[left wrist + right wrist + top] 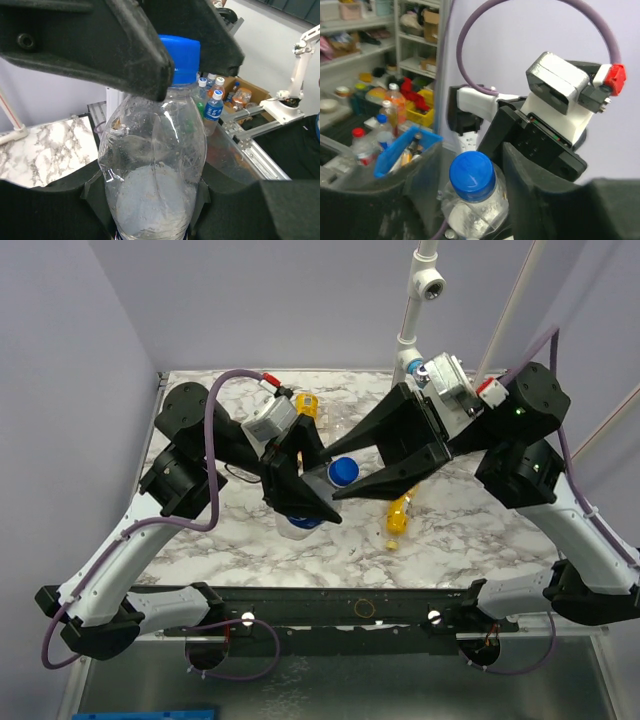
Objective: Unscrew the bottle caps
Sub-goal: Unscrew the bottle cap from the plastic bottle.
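Observation:
My left gripper point(300, 498) is shut on the body of a clear bottle point(152, 165) and holds it above the table, neck pointing toward the right arm. The bottle's blue cap point(343, 472) is on the neck; it also shows in the left wrist view point(186, 57) and the right wrist view point(472, 175). My right gripper point(472, 187) is open. Its fingers point(545, 200) stand on either side of the cap with small gaps showing. In the top view the right gripper point(336, 477) straddles the cap. The bottle point(475, 215) looks crumpled.
A yellow-orange bottle point(398, 520) lies on the marble table point(460, 540) under the right gripper. Another yellow-labelled bottle point(305, 406) lies at the back behind the left wrist. A white post point(415, 310) stands at the back right.

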`<state>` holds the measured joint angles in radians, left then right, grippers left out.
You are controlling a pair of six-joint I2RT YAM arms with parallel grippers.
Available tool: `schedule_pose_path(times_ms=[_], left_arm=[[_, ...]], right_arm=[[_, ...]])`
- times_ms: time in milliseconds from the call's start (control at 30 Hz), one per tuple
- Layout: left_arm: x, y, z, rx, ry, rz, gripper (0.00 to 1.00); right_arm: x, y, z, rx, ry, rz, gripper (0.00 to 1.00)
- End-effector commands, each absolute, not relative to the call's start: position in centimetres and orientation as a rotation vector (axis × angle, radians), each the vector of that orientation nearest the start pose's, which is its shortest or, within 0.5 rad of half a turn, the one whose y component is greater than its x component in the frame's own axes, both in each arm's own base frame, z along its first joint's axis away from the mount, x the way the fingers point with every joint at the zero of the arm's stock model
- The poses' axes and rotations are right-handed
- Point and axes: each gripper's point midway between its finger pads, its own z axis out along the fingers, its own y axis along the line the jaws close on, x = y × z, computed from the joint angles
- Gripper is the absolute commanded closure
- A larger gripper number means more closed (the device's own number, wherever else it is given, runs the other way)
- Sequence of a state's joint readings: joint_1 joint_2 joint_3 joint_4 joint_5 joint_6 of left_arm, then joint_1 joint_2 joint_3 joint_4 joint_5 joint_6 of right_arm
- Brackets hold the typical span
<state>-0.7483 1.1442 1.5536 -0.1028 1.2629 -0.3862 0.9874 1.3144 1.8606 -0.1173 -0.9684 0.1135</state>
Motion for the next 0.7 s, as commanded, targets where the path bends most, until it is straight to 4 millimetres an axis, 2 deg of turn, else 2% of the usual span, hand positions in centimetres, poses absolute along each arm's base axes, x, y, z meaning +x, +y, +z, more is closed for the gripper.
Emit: schedule_pose_path(times_ms=[0,33,133,167,233,300,433,600,667], left_arm=[[6.5,-28.6,50.8,1.36,0.945,-1.556,1.0],[7.3,-28.9,50.8,1.323,0.96,-1.521,1.0],[11.2,-29.7,50.7,1.14,1.053,-1.377,1.0],[12.5,-29.9,50.7,1.08,1.079,-1.328,1.0],[15.5,-29.8,50.7,0.955,1.132,-1.217,1.0],[17.4,-29.6,50.6,0.887,1.156,-1.135,1.0],[19.1,-29.5,50.2,0.828,1.187,-1.066,1.0],[19.4,-29.6,49.9,0.825,1.203,-1.07,1.0],[19.4,-29.7,50.0,0.824,1.204,-1.073,1.0]], right_arm=[[7.4,32.0,59.5,-1.097,0.843,1.332,0.29],[9.7,31.6,60.3,-0.956,0.9,1.257,0.22],[14.6,29.8,61.4,-0.662,1.023,1.111,0.15],[15.7,29.6,61.3,-0.612,1.057,1.082,0.11],[17.4,29.7,60.7,-0.549,1.127,1.034,0.1],[19.2,29.9,60.0,-0.498,1.208,0.985,0.1],[20.4,30.7,59.0,-0.492,1.275,0.949,0.14],[21.2,31.6,58.1,-0.499,1.312,0.929,0.21],[21.3,31.9,57.9,-0.501,1.322,0.928,0.27]])
